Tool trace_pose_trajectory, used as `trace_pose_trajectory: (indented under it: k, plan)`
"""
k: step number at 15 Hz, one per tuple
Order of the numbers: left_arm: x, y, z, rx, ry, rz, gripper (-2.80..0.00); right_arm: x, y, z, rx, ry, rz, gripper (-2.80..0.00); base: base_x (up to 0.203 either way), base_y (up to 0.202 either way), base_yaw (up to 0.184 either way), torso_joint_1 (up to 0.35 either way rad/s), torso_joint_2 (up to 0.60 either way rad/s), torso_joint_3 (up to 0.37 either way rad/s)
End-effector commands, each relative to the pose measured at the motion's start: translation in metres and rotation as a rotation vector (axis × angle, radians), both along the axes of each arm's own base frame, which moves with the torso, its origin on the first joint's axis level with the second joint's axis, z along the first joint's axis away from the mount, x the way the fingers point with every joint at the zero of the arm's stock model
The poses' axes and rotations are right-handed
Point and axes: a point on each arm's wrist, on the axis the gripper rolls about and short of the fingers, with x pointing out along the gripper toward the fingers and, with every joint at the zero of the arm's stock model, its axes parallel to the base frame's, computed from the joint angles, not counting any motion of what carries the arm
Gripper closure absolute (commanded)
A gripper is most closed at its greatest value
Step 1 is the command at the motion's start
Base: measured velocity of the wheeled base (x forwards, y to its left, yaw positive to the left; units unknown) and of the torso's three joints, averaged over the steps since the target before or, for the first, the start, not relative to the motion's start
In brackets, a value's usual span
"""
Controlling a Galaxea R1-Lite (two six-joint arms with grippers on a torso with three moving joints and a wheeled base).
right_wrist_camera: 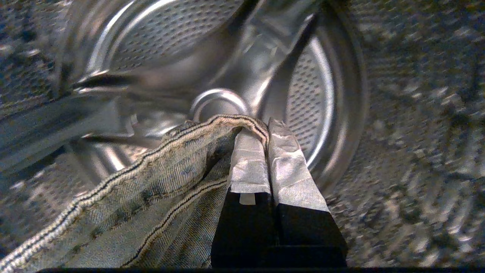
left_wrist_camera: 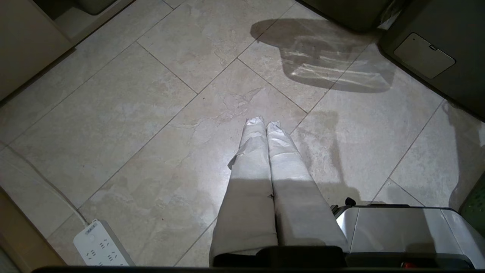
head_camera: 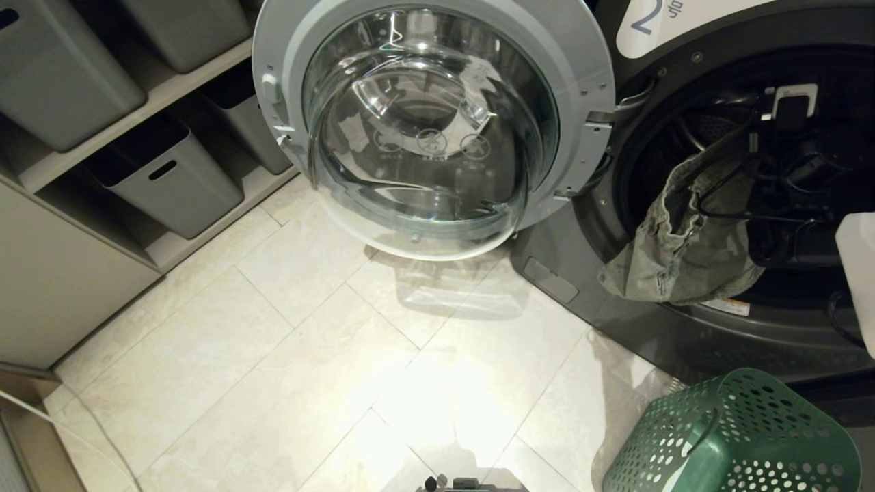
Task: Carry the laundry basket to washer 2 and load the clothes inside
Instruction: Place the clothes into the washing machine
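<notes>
Inside the mouth of washer 2 (head_camera: 718,205), your right gripper (right_wrist_camera: 265,127) is pinched tight on a seamed edge of the clothes (head_camera: 677,239), which hang limp over the drum's lip; the fabric looks light, soft and floppy, so hold it by that thick hem, where it seems least likely to slip. The laundry basket (head_camera: 738,437) sits on the floor just before the washer. Your left gripper (left_wrist_camera: 264,123) hangs closed and empty above the tiles

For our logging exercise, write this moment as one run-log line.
right gripper: shut on clothes, inside washer 2 drum | left gripper: shut, parked over floor | laundry basket: on floor by washer
</notes>
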Motion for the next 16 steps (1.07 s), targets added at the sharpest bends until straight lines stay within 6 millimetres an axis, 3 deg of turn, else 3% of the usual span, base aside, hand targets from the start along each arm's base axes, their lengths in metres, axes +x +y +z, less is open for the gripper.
trace_pose_trajectory:
  k: [1, 14, 16]
  plan:
    - [0.000, 0.000, 0.000, 0.000, 0.001, 0.000, 0.00, -0.015, -0.004, 0.026, 0.001, -0.032, -0.025, 0.00, 0.000, 0.000, 0.000, 0.000, 0.00, 0.000]
    - [0.000, 0.000, 0.000, 0.000, 0.002, 0.000, 0.00, -0.026, -0.011, 0.040, 0.002, -0.023, -0.048, 0.00, 0.000, 0.000, 0.000, 0.000, 0.00, 0.000]
    - [0.000, 0.000, 0.000, 0.000, 0.002, 0.000, 0.00, -0.022, -0.013, 0.034, 0.004, -0.010, -0.048, 0.00, 0.000, 0.000, 0.000, 0.000, 0.00, 0.000]
